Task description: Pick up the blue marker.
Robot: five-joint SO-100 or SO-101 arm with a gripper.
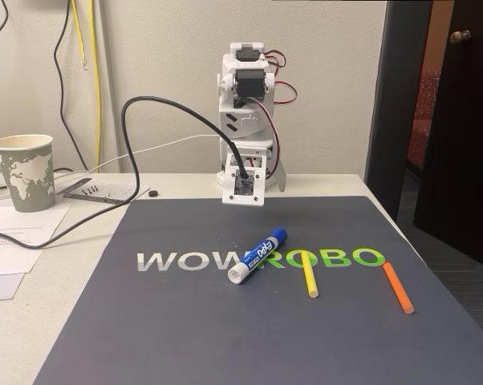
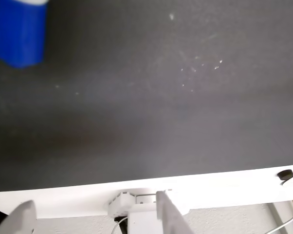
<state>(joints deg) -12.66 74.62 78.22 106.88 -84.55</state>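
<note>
Arm folded at rest, end effector (image 2: 95,217) w/ fingers apart and empty, blue marker (image 1: 257,255) lying flat on mat well ahead of it, cap toward it, not yet approached.

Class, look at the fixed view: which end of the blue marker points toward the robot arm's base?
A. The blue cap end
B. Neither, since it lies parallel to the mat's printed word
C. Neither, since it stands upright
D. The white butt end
A: the blue marker lies flat and diagonal on the dark mat, blue cap farther back toward the arm, white end nearer the camera.
</note>
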